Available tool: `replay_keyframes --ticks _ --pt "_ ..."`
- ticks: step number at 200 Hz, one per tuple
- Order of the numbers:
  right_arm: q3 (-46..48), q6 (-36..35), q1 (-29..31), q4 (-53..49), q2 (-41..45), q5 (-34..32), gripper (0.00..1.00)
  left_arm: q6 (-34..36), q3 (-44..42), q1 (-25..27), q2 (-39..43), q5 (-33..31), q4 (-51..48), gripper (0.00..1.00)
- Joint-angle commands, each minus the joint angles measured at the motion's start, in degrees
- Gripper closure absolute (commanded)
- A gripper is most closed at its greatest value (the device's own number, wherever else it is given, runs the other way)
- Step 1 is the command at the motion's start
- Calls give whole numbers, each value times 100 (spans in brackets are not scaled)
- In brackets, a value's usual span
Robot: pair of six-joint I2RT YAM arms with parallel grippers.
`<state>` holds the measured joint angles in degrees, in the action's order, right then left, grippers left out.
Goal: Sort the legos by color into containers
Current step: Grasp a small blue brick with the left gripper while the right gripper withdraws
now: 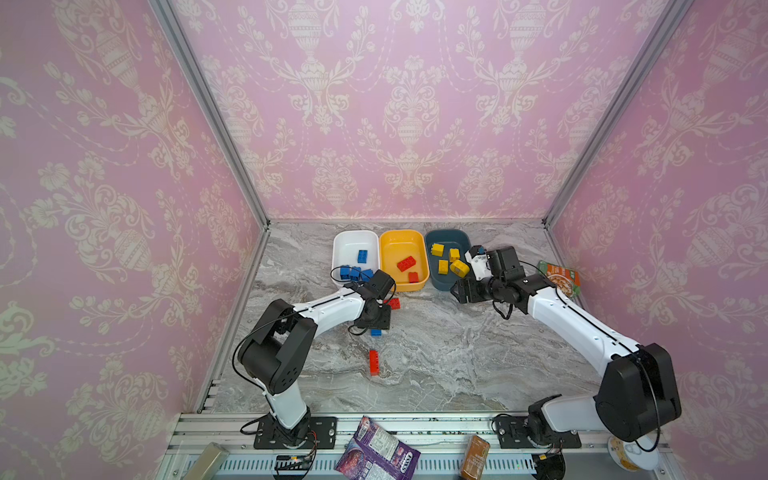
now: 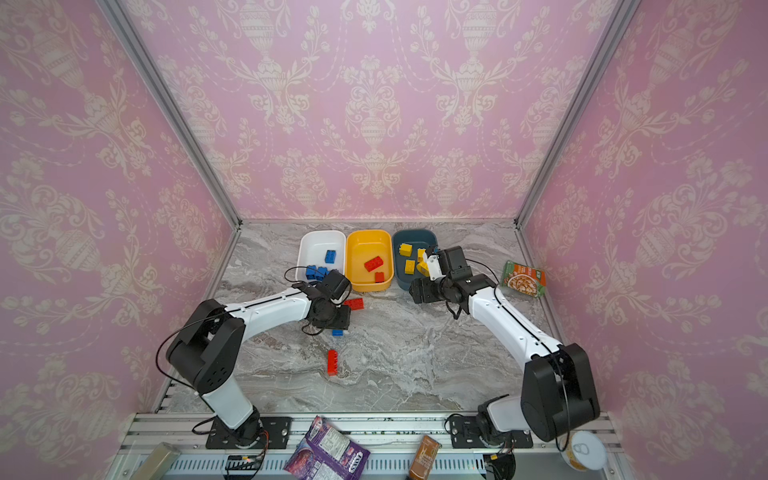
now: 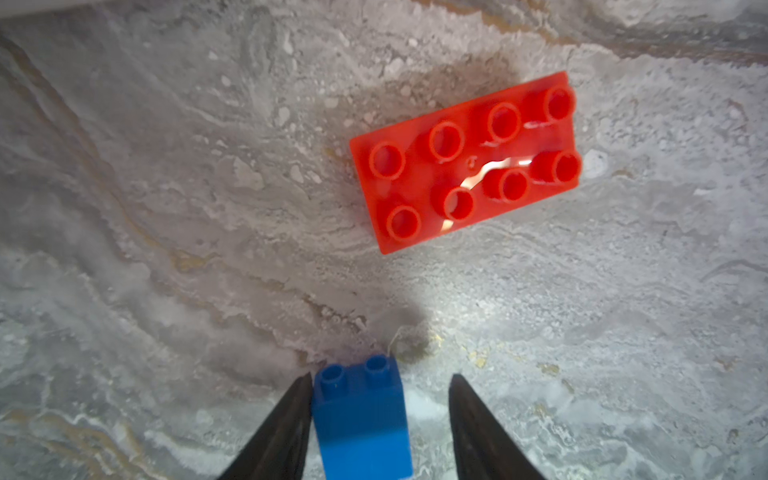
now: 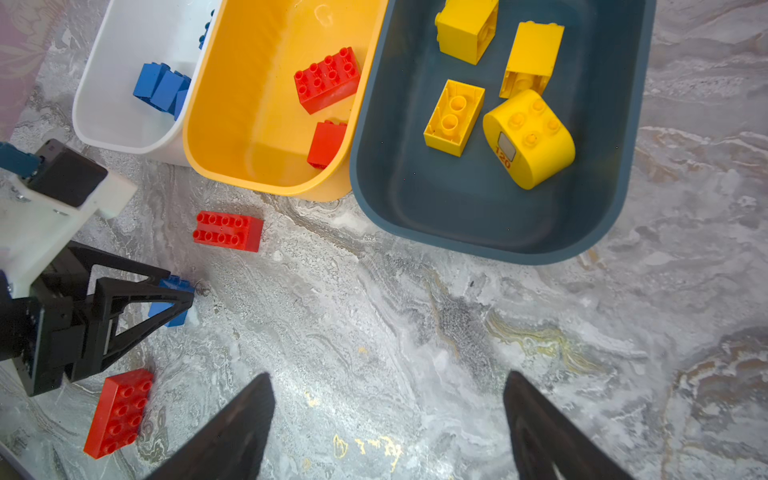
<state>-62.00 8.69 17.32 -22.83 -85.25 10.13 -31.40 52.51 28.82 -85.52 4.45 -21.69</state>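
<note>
A small blue lego lies on the marble table below the fingers of my open left gripper; neither finger touches it yet. A red lego lies just beyond it. In both top views a long red lego lies nearer the front. The white container holds blue legos, the yellow-orange container two red ones, and the teal container several yellow ones. My right gripper hangs open and empty over bare table, in front of the teal container.
A green snack packet lies at the table's right edge behind my right arm. On the front rail are a purple packet, a brown packet and a round can. Pink walls close in three sides.
</note>
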Motion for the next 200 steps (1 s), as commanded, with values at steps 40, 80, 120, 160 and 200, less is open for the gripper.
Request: replay_keyframes --ticks 40,80,120,160,200 --pt "337 111 -35 -285 603 101 12 231 623 354 -870 -296 -882 24" --pt "391 129 -36 -288 666 104 12 266 847 487 -1242 -383 -1039 32" --pt "402 124 -31 -251 637 108 12 257 884 509 -1416 -340 -1030 42" --pt "416 132 -36 -225 572 129 12 196 866 554 -1450 -381 -1089 46" --pt "434 129 -36 -203 549 147 12 83 761 587 -1380 -419 -1132 46"
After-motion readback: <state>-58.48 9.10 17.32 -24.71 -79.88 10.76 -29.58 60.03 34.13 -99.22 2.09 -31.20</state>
